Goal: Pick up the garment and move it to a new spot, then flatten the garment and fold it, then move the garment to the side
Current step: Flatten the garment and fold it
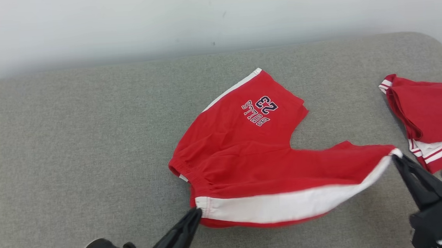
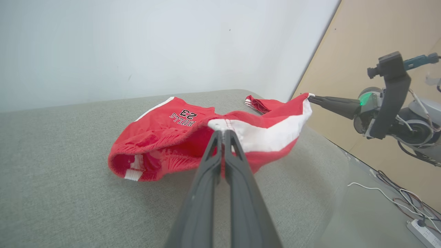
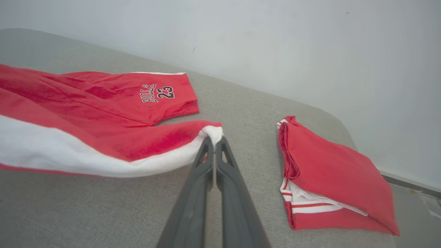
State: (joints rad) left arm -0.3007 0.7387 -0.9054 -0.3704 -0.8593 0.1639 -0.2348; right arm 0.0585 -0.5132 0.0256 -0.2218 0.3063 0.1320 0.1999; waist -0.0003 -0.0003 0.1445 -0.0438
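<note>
Head view shows the red shorts [image 1: 246, 153] mid-frame on the gray couch [image 1: 73, 148]. Left gripper [image 1: 197, 213] and right gripper [image 1: 395, 158] each pinch a white-stripe end. A hard pull could slip the cloth free.

folded red-and-white cloth [image 1: 431, 118]: on grey surface [image 1: 73, 148], right edge | white wall [image 1: 122, 22]: behind | power strip [image 2: 425, 231]: floor

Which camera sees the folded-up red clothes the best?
The right wrist view: the folded red clothes lie whole and close on the grey cushion. The head view cuts them off at its right edge; the left wrist view shows a small far corner behind the shorts.
</note>
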